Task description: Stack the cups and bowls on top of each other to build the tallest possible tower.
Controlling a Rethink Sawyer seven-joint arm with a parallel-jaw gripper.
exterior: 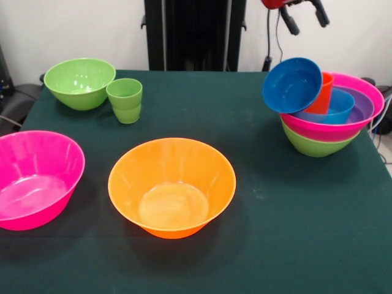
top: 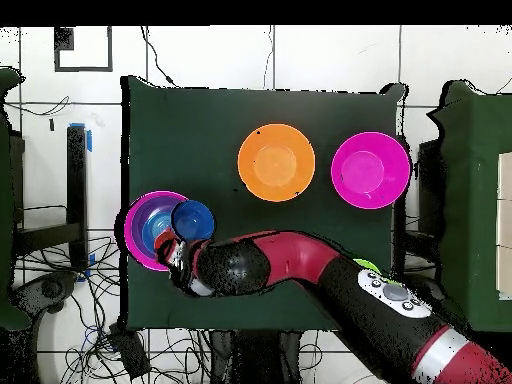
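The tower (exterior: 315,142) stands at the right: a green base bowl, a wide pink bowl (exterior: 369,92), a shallow purple bowl (exterior: 365,105) and a small blue bowl (exterior: 335,108) nested inside. The orange-red cup (exterior: 324,92) stands in it. A second small blue bowl (exterior: 293,84) leans tilted on the tower's left rim. My gripper (exterior: 304,17) hangs open and empty just above the tower. In the overhead view the tower (top: 150,228) and the tilted blue bowl (top: 193,220) sit at the left, beside my gripper (top: 183,255).
A big orange bowl (exterior: 171,187) sits at the front middle and a big pink bowl (exterior: 33,177) at the front left. A green bowl (exterior: 79,82) and the light green cup (exterior: 125,100) stand at the far left. My arm (top: 300,260) lies along the table's near side in the overhead view.
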